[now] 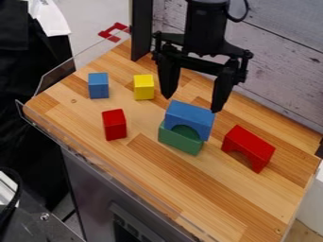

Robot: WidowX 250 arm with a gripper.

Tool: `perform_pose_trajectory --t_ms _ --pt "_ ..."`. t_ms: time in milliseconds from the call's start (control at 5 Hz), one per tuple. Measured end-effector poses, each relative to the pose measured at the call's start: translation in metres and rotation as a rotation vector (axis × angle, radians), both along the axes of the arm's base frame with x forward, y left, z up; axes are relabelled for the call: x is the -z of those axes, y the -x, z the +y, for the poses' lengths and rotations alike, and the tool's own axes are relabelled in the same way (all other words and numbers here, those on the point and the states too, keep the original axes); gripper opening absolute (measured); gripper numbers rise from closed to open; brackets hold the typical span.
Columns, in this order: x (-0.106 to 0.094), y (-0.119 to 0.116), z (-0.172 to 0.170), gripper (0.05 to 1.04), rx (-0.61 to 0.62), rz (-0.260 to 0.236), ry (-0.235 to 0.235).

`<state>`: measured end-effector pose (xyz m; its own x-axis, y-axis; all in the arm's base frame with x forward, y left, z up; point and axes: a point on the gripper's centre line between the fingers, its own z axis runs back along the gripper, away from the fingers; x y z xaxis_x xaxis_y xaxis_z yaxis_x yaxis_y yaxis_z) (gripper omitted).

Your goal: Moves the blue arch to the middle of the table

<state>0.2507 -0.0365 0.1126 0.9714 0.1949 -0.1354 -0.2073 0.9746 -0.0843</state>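
The gripper [191,103] hangs from the top of the camera view with its two fingers spread wide apart and nothing held between them. Just below the fingertips is the blue arch [190,116], resting on top of a green block [181,140]. The arch's opening faces down over the green block. One fingertip is near the arch's upper left end, the other near its upper right end; whether either touches it I cannot tell. Both blocks are on the wooden table [170,189], right of its centre line toward the wall side.
A red arch [249,147] lies right of the stack. Left of it are a red block [114,125], a yellow block [144,87] and a blue block [98,85]. A clear rim runs along the table's left and front edges; a plank wall stands behind.
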Motion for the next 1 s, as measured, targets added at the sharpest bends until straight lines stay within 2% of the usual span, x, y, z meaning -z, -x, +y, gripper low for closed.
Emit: perform_pose_trajectory --t_ms 200,400,600,800,1000 --pt "0.007 0.002 0.0 1.001 0.001 0.029 -0.002" --pt "0.009 0.001 0.007 1.001 -0.22 0.048 -0.077" --pt "0.01 -0.009 0.013 1.0 -0.495 -0.011 -0.147" --pt "0.003 -0.011 0.014 1.0 -0.751 -0.079 -0.151" --pt "0.001 -0.011 0.011 1.001 -1.01 -0.098 -0.196"
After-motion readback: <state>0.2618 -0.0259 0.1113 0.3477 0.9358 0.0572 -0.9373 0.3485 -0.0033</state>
